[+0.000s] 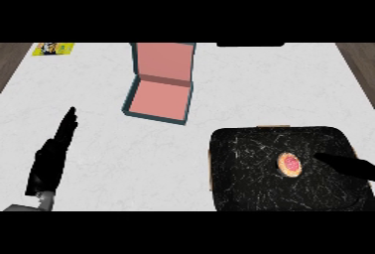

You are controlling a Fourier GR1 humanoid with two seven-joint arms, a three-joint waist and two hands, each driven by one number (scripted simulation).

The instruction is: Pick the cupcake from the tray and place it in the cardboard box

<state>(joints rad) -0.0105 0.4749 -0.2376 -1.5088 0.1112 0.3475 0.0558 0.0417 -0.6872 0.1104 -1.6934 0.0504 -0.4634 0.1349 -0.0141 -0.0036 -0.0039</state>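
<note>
Cupcake (290, 164), pink-topped, sits on black marbled tray (249, 168) at lower right of white surface (278, 84). Right hand (350, 165) just beside it, fingers straight, holding nothing. Cardboard box (159, 96) lies open, pink inside, well apart at upper centre. Left hand (51, 156) rests at left, fingers straight.

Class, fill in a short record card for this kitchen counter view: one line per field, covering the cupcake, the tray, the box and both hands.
cupcake: on the tray, pink top, not held
tray: black, lower right of the counter
box: open, pink inside, lid up, nothing in it
right hand: over the tray, fingers pointing at the cupcake, just short of it
left hand: open, resting at lower left
</note>
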